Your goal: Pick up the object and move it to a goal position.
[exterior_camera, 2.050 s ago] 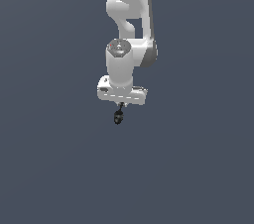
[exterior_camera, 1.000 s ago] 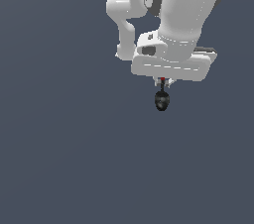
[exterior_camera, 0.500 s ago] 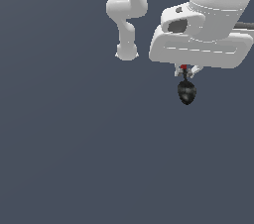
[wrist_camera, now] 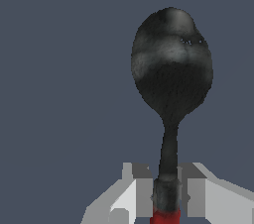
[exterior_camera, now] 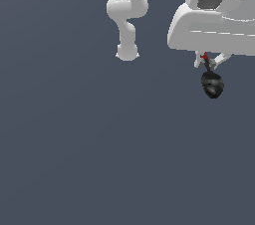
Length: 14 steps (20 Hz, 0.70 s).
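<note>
The object (exterior_camera: 212,84) is a small item with a thin red-and-black shaft and a glossy black rounded knob. It hangs knob-down from my white gripper (exterior_camera: 207,62) at the upper part of the exterior view's right. The gripper is shut on its shaft. In the wrist view the black knob (wrist_camera: 171,64) stands large beyond the fingers (wrist_camera: 138,196), which clamp the shaft on both sides where black meets red (wrist_camera: 165,215). The object is held in the air, well above the grey floor.
The arm's white links (exterior_camera: 127,15) rise in the upper middle of the exterior view. A plain dark grey surface (exterior_camera: 99,144) fills all else. No goal marker shows.
The gripper with the object has moved toward the exterior view's right and closer to the camera, so both appear larger. The grip on the shaft is unchanged.
</note>
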### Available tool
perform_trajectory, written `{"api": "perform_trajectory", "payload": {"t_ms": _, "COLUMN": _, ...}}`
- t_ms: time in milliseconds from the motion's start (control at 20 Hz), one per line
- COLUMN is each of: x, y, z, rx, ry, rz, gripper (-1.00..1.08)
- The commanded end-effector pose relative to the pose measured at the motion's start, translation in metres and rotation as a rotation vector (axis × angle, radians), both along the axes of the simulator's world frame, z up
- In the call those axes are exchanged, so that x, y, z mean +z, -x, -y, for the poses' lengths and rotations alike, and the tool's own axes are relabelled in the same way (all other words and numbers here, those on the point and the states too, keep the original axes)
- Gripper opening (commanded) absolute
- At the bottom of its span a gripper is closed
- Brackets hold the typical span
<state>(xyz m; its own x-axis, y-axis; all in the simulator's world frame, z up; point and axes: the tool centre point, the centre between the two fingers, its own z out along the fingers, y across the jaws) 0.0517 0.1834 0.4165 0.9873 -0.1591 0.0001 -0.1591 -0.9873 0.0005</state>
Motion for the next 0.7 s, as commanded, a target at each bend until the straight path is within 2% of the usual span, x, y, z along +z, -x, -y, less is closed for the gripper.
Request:
{"api": "perform_trajectory", "payload": {"t_ms": 0, "x": 0.009, "y": -0.003, "z": -0.006, "rx": 0.0, "ry": -0.001, "rz": 0.0, "gripper": -1.0}}
{"api": "perform_trajectory", "payload": {"t_ms": 650, "x": 0.039, "y": -0.015, "z": -0.027, "rx": 0.0, "ry": -0.001, "rz": 0.0, "gripper": -1.0}}
